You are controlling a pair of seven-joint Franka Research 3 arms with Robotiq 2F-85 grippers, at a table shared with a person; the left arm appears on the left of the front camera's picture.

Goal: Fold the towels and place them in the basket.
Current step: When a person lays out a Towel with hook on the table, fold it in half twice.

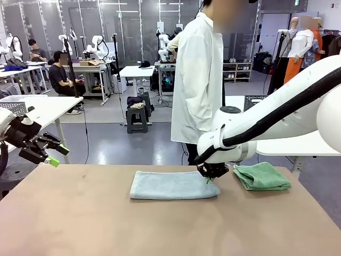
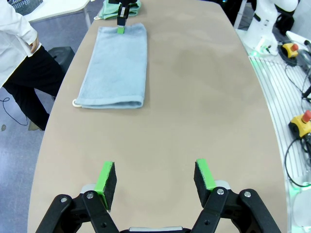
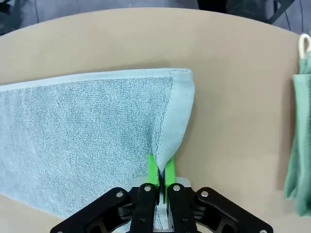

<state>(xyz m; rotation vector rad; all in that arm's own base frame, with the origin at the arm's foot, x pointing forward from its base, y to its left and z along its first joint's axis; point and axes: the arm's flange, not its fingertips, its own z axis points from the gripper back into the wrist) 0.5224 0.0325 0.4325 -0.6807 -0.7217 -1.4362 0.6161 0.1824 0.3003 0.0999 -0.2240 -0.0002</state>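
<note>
A pale blue-grey terry-cloth hand towel [image 1: 173, 185] lies folded into a long flat rectangle on the tan oval table [image 1: 106, 224], near the far edge, its pile fine and even, its hemmed edge neat. The right gripper [image 1: 209, 178] pinches that towel's edge at the towel's 3 o'clock end, green pads pressed together on a raised ridge of cloth [image 3: 167, 145]. Just past it, toward 3 o'clock and apart from the first, sits a mint green terry-cloth hand towel [image 1: 262, 176], folded into a thicker, slightly rumpled bundle with a small white loop [image 3: 304, 44] at one corner. The left gripper [image 1: 55, 154] hangs above the table's 9 o'clock edge, fingers spread wide, holding nothing. A person in a white coat [image 1: 197, 80] stands at 12 o'clock.
</note>
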